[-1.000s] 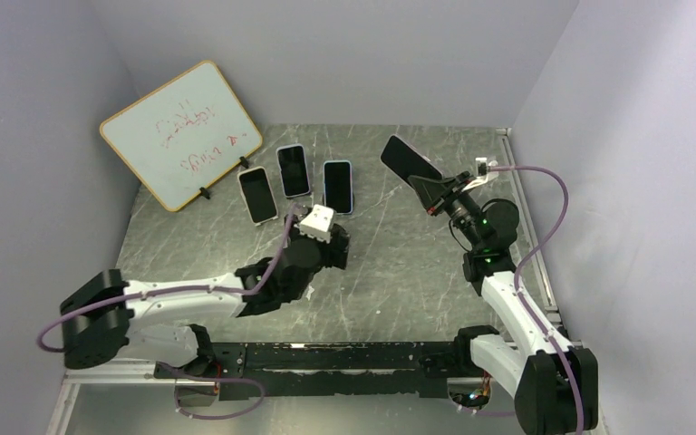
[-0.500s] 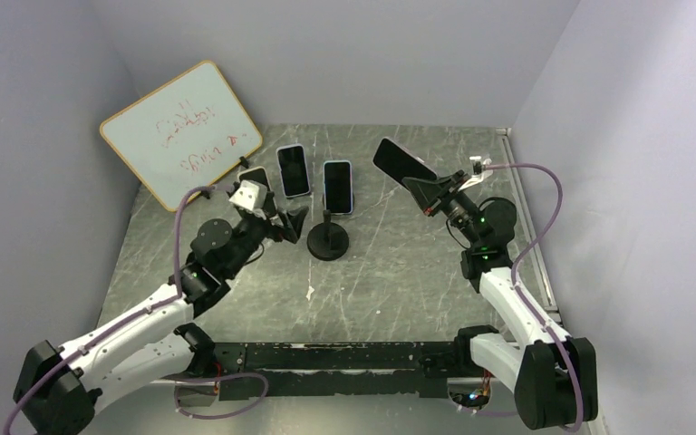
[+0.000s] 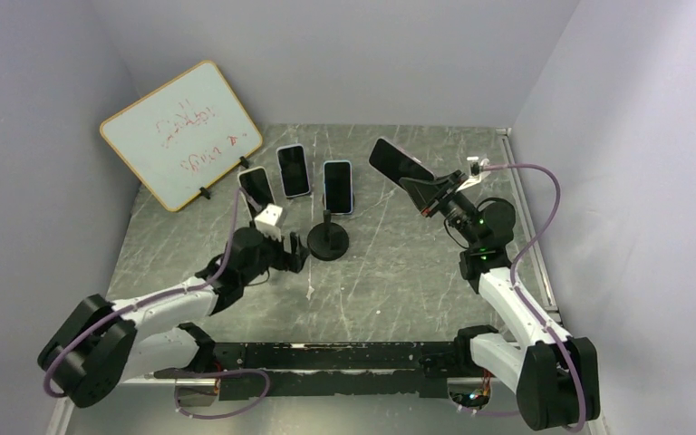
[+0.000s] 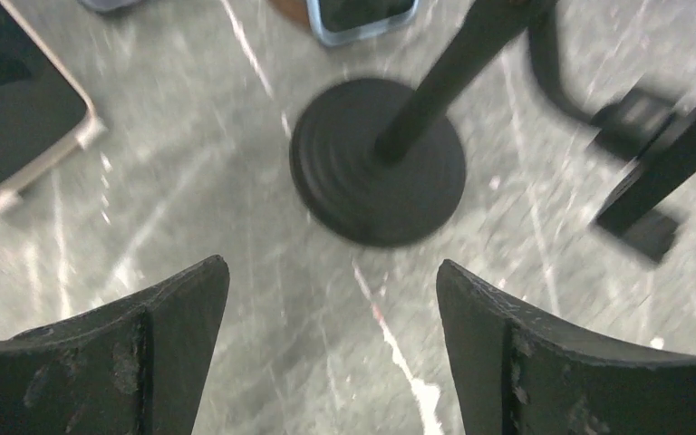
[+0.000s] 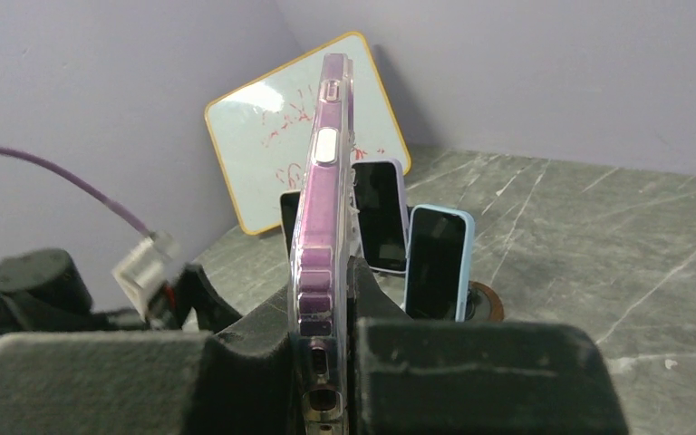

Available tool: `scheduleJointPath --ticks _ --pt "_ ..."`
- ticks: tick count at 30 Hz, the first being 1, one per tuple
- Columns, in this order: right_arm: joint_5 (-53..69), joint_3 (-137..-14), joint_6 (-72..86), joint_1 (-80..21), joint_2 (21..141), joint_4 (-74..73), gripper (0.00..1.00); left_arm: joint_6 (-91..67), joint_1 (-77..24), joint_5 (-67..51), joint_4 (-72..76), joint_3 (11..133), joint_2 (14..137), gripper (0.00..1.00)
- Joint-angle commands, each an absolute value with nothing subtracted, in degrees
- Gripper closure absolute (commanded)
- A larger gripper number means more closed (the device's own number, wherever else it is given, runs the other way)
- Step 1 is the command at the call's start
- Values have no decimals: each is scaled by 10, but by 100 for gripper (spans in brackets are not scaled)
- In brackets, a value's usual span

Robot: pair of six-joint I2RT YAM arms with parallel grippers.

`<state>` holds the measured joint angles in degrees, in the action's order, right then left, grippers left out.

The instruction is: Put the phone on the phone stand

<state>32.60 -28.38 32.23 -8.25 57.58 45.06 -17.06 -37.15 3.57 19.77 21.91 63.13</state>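
Note:
The phone (image 3: 401,161), dark-screened in a clear purple case (image 5: 324,208), is held in the air at the right with my right gripper (image 3: 433,194) shut on its lower end (image 5: 326,285). It tilts up and to the left. The empty phone stand (image 3: 328,240), a black round base (image 4: 378,172) with a short upright stem, stands mid-table. My left gripper (image 3: 292,252) sits low just left of that stand. Its fingers (image 4: 177,313) stand wide apart, open, with bare table between them (image 4: 331,299) and the base just ahead of them.
Three other phones (image 3: 256,188) (image 3: 293,169) (image 3: 337,186) stand propped in a row behind the stand. A whiteboard (image 3: 181,134) with red writing leans at the back left. Walls close in the left, back and right sides.
My left arm left its place over the stand, swung back left, then came low beside the base; its jaws narrowed slightly. The right gripper carried the phone a little to the left.

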Motion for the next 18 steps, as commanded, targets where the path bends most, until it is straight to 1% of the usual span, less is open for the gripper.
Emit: scheduleJointPath --ticks 1,3,6,9,14,18 --pt "321 -292 309 -99 567 503 100 -193 -367 -32 440 128 679 12" --pt "324 -290 311 -101 572 511 100 -186 -367 -64 524 119 745 13" --pt "340 -293 313 -103 576 517 100 -151 -367 -108 575 161 844 18" --pt "373 -304 313 -104 580 518 100 -137 -363 -143 648 191 924 19" --pt "430 -318 322 -105 596 520 100 -144 -339 -201 745 217 995 19" --pt "448 -323 333 -105 610 528 100 -143 -318 -238 760 239 1027 19"
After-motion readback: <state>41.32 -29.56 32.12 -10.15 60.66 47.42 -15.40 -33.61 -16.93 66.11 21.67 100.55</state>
